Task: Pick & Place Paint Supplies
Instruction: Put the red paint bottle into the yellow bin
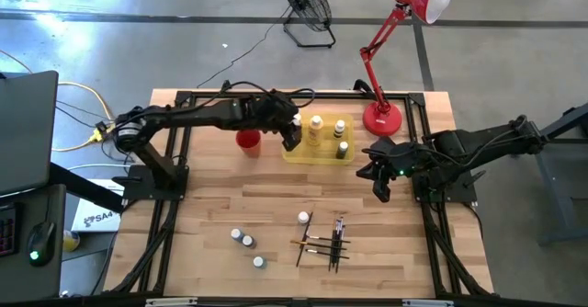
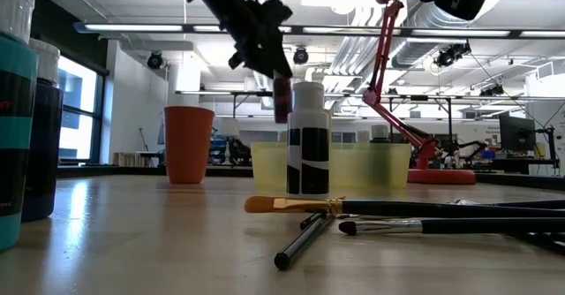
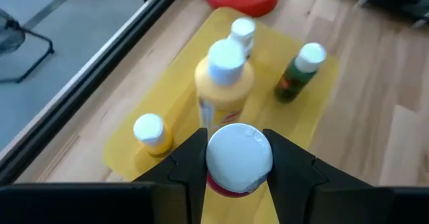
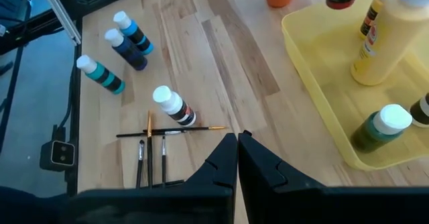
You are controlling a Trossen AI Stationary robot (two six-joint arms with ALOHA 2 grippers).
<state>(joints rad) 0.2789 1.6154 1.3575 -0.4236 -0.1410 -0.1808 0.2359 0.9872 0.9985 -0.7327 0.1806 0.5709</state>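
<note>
My left gripper (image 1: 292, 134) hangs over the left end of the yellow tray (image 1: 320, 153), shut on a small red-bodied bottle with a white cap (image 3: 239, 158). In the tray stand a large yellow bottle (image 3: 224, 76), a small yellow one (image 3: 149, 131), a green one (image 3: 298, 73) and one more white-capped bottle (image 3: 242, 33). On the near part of the table three blue and teal bottles (image 1: 246, 243) and a black-and-white bottle (image 1: 303, 218) stand upright, and several dark-handled brushes (image 1: 326, 241) lie flat. My right gripper (image 1: 381, 174) waits shut at the right, above the table. My left gripper pinches the red bottle at its top, just under the white cap (image 3: 239, 177), between its two fingers (image 3: 191, 163). The fingers come from above at a slant, about halfway between straight down and level. The bottle's red body (image 2: 282, 99) hangs upright below them, lifted clear above the tray.
A red cup (image 1: 247, 140) stands just left of the tray, and a red desk lamp's base (image 1: 382, 119) sits at its far right. A black frame rail (image 1: 276, 96) runs along the far edge. Bare wood (image 1: 211, 201) lies between the tray and the near bottles.
</note>
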